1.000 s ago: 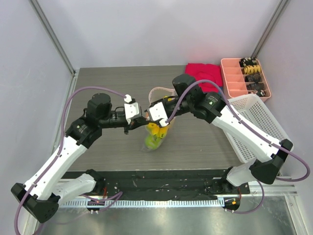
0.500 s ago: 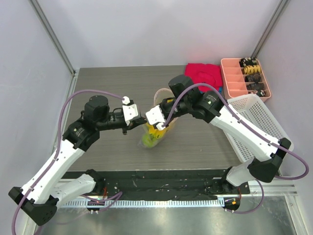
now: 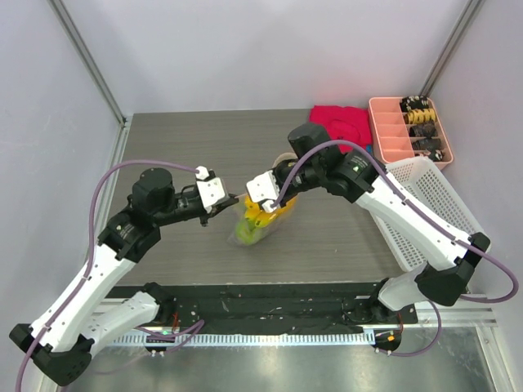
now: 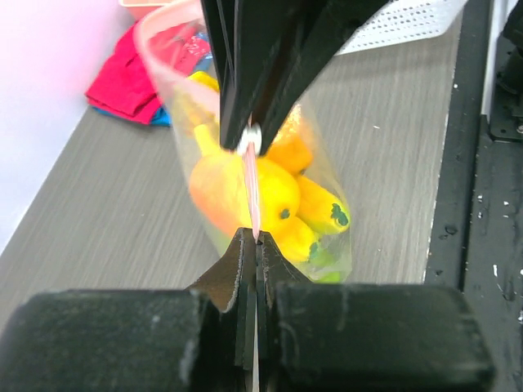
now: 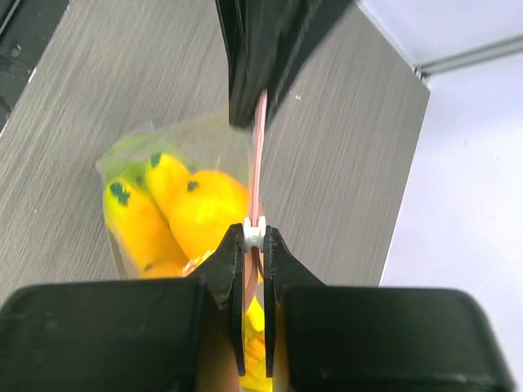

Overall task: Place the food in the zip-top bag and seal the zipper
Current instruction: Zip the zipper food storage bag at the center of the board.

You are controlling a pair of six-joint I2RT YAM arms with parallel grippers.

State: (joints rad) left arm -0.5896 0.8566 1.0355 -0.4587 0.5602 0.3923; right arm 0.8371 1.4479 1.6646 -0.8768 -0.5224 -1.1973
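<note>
Both claws pinch the zipper, with the filled bag hung between them.

The left claw [image 4: 249, 245] is closed on one end of the zipper [image 4: 252, 192], and the right claw [image 5: 255, 237] is closed on it further along. The pink strip therefore runs taut and straight from one claw to the other, its long axis roughly left to right over the middle of the worktop [image 3: 180, 147]. The zip-top bag [image 3: 260, 224] hangs mouth up below the strip, its body pointing down at the worktop; whether it touches cannot be told. The food sits inside: yellow bananas [image 4: 315, 216], an orange [image 4: 286, 153] and green fruit [image 3: 245, 235] at the bottom.
</note>
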